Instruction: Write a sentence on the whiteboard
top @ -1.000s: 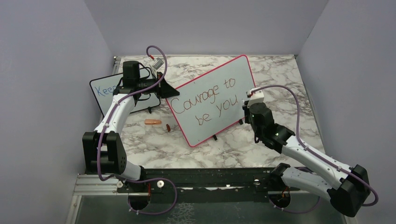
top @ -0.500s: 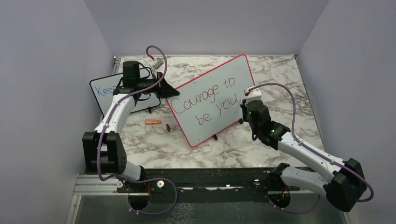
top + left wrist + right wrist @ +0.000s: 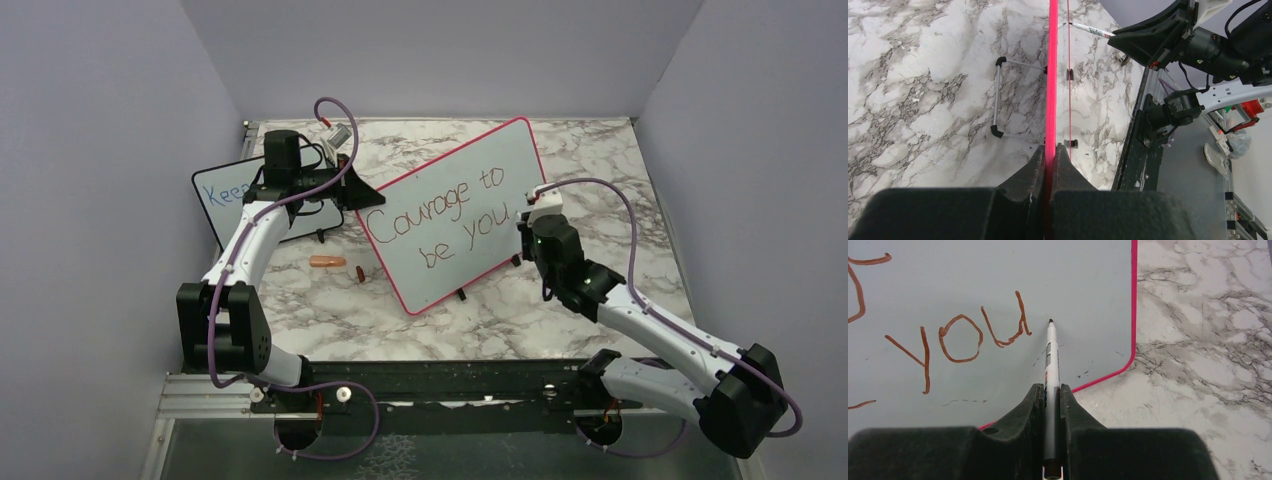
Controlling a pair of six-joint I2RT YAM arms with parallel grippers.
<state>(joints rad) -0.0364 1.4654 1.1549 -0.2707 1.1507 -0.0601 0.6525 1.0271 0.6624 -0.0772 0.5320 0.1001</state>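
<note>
Red-framed whiteboard (image 3: 500,150) is propped on the table (image 3: 500,320), left edge clamped by left gripper (image 3: 1050,150) | sentence (image 3: 440,215) is written in two lines | marker (image 3: 1050,360) is pinched by right gripper (image 3: 1050,390), pointed up-board, tip just right of "you" | contact cannot be told | right arm is nearer

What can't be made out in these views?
- Top view: small black-framed board with blue writing, mostly behind the left arm; only "Kee" reads.
- Right wrist view: whether the tip of the white marker touches the red-framed whiteboard.
- Top view: orange piece, too small to identify.
</note>
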